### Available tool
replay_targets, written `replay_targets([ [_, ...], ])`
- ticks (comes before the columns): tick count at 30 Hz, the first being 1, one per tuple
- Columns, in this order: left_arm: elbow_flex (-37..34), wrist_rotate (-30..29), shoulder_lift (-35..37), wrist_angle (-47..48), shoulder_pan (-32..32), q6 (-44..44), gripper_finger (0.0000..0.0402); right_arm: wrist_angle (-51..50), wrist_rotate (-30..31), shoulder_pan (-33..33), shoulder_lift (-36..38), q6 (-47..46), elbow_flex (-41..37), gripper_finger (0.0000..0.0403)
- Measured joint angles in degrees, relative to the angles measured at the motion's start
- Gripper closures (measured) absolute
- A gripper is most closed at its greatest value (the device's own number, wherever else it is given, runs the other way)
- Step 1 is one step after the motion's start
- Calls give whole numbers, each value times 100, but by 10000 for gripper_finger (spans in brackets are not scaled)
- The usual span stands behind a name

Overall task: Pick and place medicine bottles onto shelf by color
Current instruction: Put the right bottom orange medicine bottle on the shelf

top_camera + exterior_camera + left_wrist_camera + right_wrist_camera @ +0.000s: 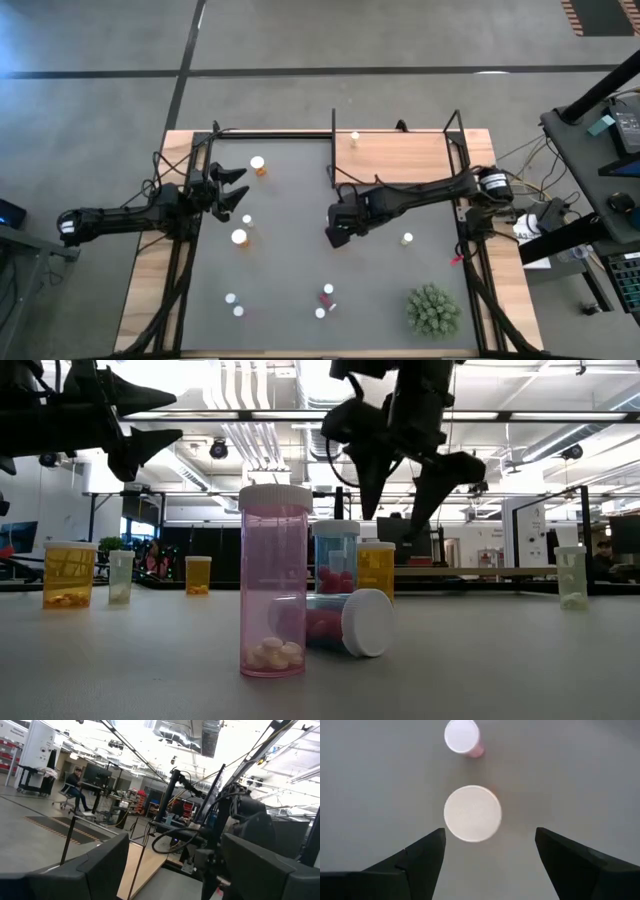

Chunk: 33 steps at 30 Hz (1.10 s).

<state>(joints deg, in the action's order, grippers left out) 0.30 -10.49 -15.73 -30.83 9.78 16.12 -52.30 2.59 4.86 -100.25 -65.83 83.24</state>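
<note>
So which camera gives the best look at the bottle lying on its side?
The low view: the tipped bottle lies close by, white cap and reddish pills plain, partly behind an upright pink bottle. From the high view it is only a speck; neither wrist view shows it.

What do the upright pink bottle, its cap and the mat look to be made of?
Pink bottle: likely clear tinted plastic; the pills inside show through.
Cap: opaque white, probably plastic, with a ribbed edge.
Mat: grey, matte, no glare; material unclear.
</note>
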Motion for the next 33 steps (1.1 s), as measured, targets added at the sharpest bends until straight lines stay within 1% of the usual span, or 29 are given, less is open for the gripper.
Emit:
replay_targets([
  [8, 0, -1, 0, 2, 0, 0, 100, 341, -2, 0, -266, 161, 0, 92],
  [17, 0, -1, 0, 0, 0, 0, 100, 382, 3, 0, -481, 803, 4, 93],
  [27, 0, -1, 0, 1, 0, 0, 100, 419, 37, -5, -749, 798, 4, 109],
  [33, 0, -1, 0, 2, 0, 0, 100, 503, 43, -85, -743, 898, 4, 138],
])
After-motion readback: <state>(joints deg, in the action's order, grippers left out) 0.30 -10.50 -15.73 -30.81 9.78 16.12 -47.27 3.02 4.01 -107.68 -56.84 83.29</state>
